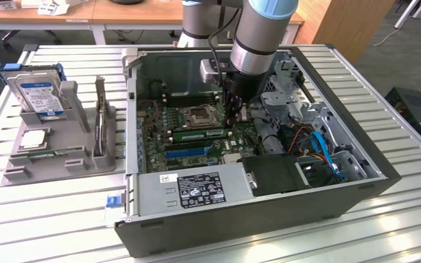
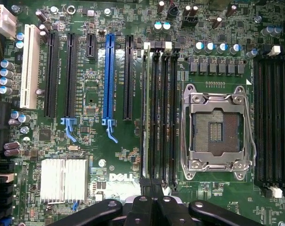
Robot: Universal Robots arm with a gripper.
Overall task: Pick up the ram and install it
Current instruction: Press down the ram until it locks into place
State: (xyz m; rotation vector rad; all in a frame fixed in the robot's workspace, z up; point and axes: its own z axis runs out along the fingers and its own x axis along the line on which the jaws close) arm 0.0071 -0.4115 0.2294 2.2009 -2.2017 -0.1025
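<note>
1. The ram (image 1: 199, 133) is lying as a long, narrow green stick with a row of small dark chips, seated lengthwise in the bank of memory slots just in front of the processor socket (image 1: 198, 115) on the motherboard (image 1: 188, 145), inside the open computer case (image 1: 371, 164).
2. In the wrist view the ram (image 2: 144, 117) is showing edge-on as a thin pale strip standing in the outermost of four black slots, next to the empty silver socket (image 2: 216, 129).
3. The gripper (image 1: 234, 121) is hanging directly over the end of the ram toward the exterior view's right, with its fingers drawn together; whether they are pinching the ram or merely touching its top edge I cannot tell.
4. In the wrist view the dark gripper (image 2: 151, 184) is sitting at one end of that slot bank.
5. A blue expansion slot (image 2: 108, 77) is running parallel to the memory slots, with a finned silver heatsink (image 2: 63, 180) further along the board.
6. The power supply (image 1: 195, 189) with its black label is filling the near corner of the case.
7. To the exterior view's left, a grey holder tray (image 1: 64, 159) is standing on the slatted table (image 1: 42, 219), carrying an upright hard drive (image 1: 39, 97) and a square silver processor chip (image 1: 33, 139).
</note>
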